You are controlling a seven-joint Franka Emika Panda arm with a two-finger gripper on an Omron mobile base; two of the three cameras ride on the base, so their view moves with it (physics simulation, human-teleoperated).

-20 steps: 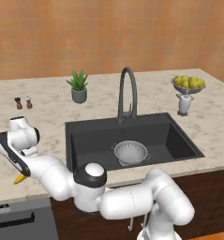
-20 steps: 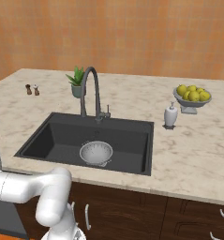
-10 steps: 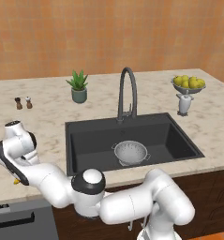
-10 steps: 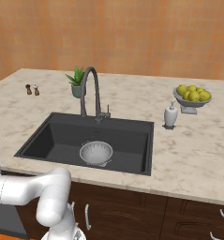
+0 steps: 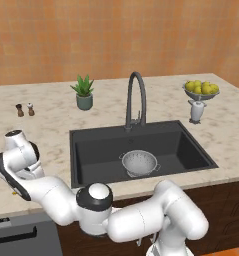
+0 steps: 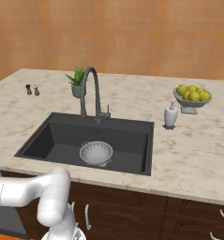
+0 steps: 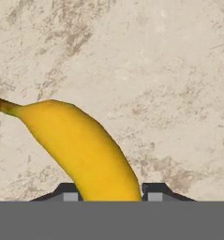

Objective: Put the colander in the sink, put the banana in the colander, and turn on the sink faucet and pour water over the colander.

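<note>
**Fingers astride the banana**

I see my gripper closed around the banana on the counter, stem toward 9 o'clock. The colander sits in the sink, at 6 o'clock from the faucet.

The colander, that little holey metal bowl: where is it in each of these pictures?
Left base view: the colander sits on the floor of the black sink, centre, below the faucet.
Right base view: the colander lies left of centre, again in the sink under the faucet.
Hand view: not in it.
Shared landmark: the faucet.
</note>
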